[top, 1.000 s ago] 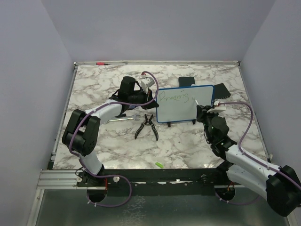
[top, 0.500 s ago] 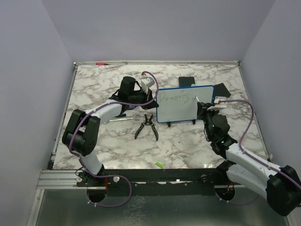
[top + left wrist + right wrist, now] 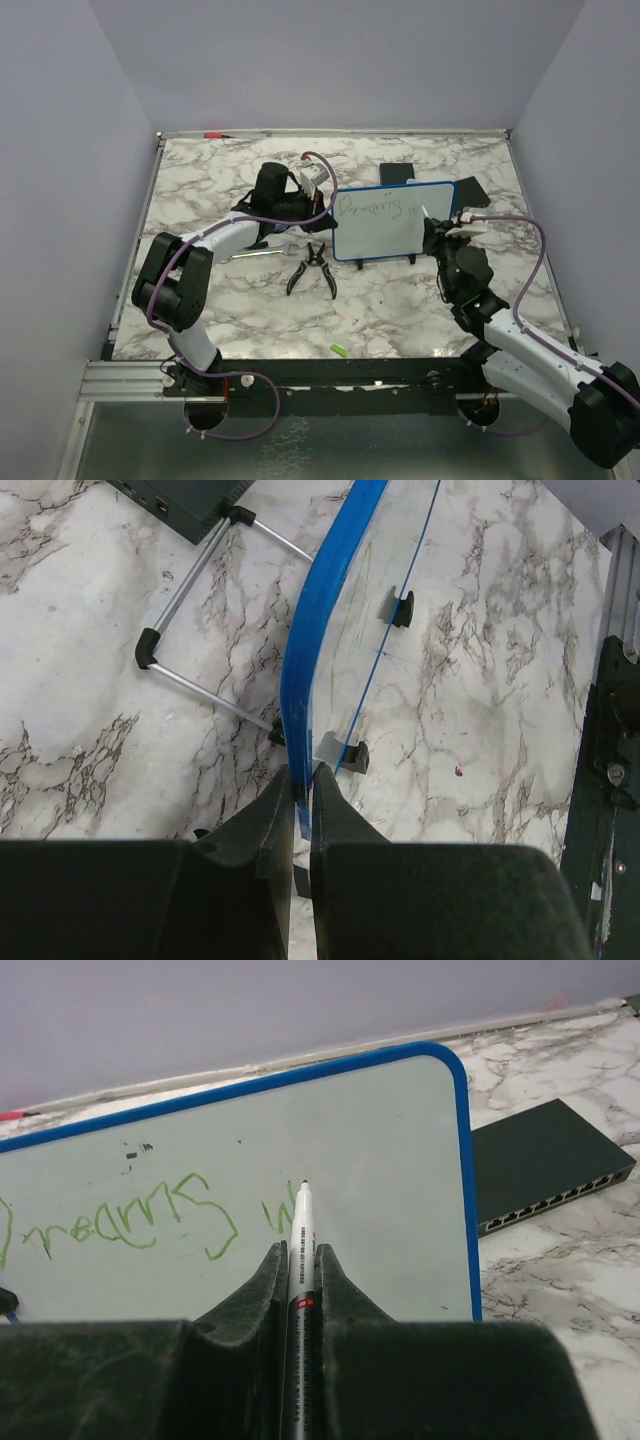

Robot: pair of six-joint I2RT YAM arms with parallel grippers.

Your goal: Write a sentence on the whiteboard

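**Ana:** From the top, where is the whiteboard (image 3: 380, 238)?

**Ben:** It stands between the hands. The left gripper (image 3: 325, 190) is at one end and the right gripper (image 3: 428, 222) at the other.

**Ana:** And the left wrist view?

**Ben:** Only here you see the jaws pinching the blue frame. A firm grip stops the board tipping.

**Ana:** The right wrist view?

**Ben:** Its jaws squeeze a pen (image 3: 300, 1225). The tip is just ahead of them, beside the last green mark of the sentence (image 3: 130, 1215). I can't tell if it touches. Press softly and go slowly.
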